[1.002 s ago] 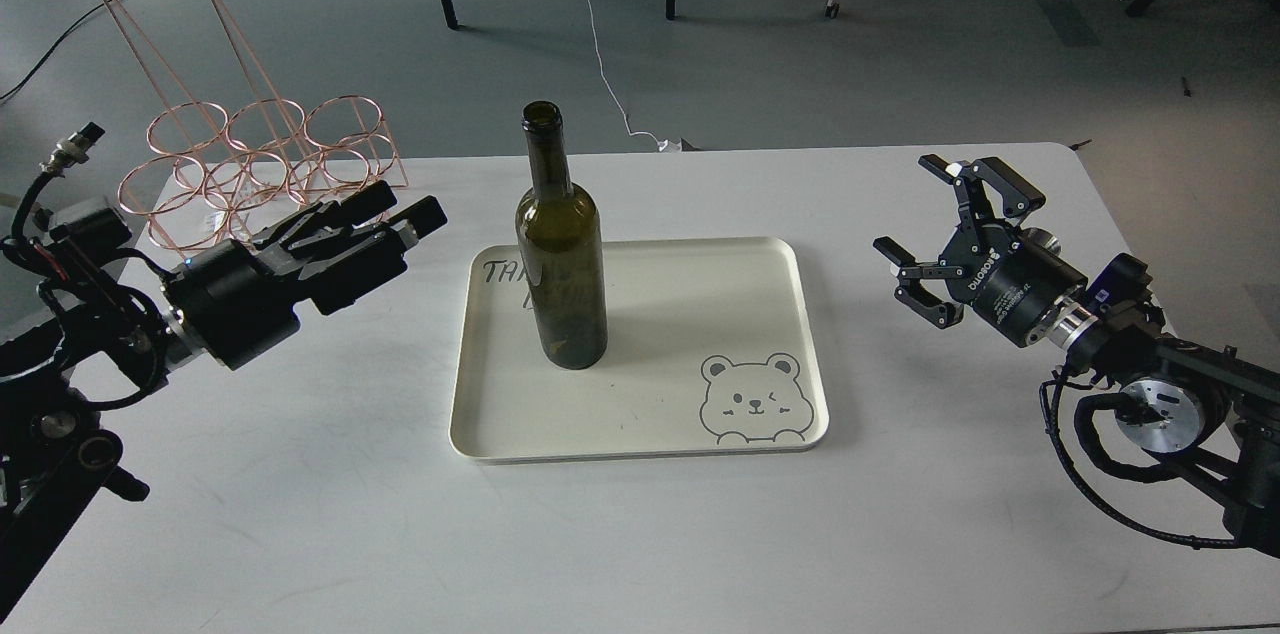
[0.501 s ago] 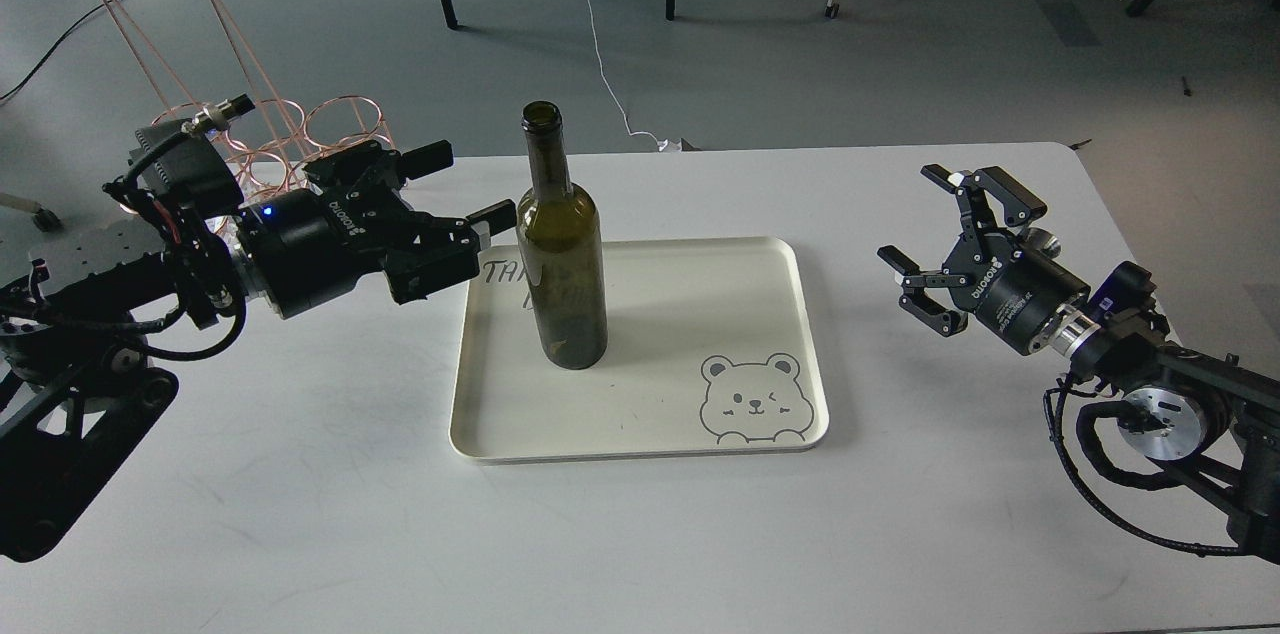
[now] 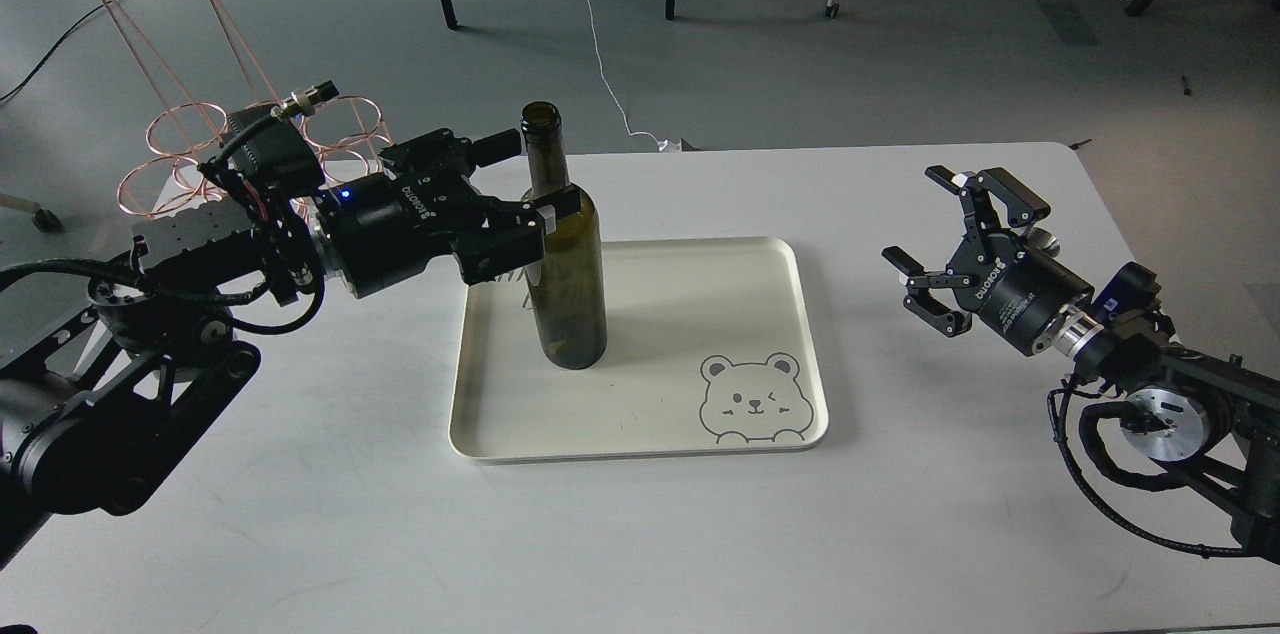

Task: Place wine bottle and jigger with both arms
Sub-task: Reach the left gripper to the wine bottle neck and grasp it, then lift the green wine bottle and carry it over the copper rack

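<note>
The wine bottle [image 3: 568, 299], dark olive green and unlabelled, stands upright in the left part of a cream tray [image 3: 690, 304] with a bear drawing. My left gripper [image 3: 528, 176] is open at the bottle's shoulder and lower neck, with one finger behind the glass and one finger in front of it. I cannot tell whether the fingers touch the bottle. My right gripper [image 3: 915, 224] is open and empty above the table, to the right of the tray. The jigger is out of view.
A copper wire bottle rack [image 3: 170, 129] stands at the table's back left corner, behind my left arm. The white table [image 3: 640, 534] holds the tray at its middle. Chair and table legs stand on the floor beyond.
My left arm has swung right from beside the rack, and its open fingers now straddle the bottle's shoulder. My right gripper has barely moved. The bottle stands as before.
</note>
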Motion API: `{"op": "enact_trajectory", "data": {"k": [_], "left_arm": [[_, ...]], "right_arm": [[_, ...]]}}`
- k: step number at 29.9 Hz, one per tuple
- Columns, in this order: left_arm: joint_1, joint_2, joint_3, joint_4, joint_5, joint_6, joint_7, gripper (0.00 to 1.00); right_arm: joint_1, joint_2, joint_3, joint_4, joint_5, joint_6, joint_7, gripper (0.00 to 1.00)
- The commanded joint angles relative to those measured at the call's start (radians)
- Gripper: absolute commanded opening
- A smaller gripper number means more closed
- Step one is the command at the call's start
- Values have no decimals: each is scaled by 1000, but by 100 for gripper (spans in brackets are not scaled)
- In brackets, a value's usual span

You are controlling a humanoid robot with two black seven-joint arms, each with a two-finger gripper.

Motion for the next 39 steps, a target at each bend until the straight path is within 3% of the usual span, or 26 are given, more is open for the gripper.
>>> {"op": "enact_trajectory", "data": {"k": [1,15,21,24,34,39], "left_arm": [[-34,-30,13,32,0,2,0,87],[-62,-33,22,53,0,2,0,69],[-62,-30,22,52,0,2,0,45],[-65,-32,33,52,0,1,0,26],[-85,-23,36,40,0,1,0,20],[-167,10,36,46,0,1,0,21]], "right_arm": [[-4,0,5,2,0,-7,0,98],[-12,0,6,2,0,-7,0,98],[-12,0,6,2,0,-14,0,98],[-12,0,6,2,0,-16,0,98],[-12,3,6,2,0,-22,0,98],[-12,0,6,2,0,-22,0,98]]}}
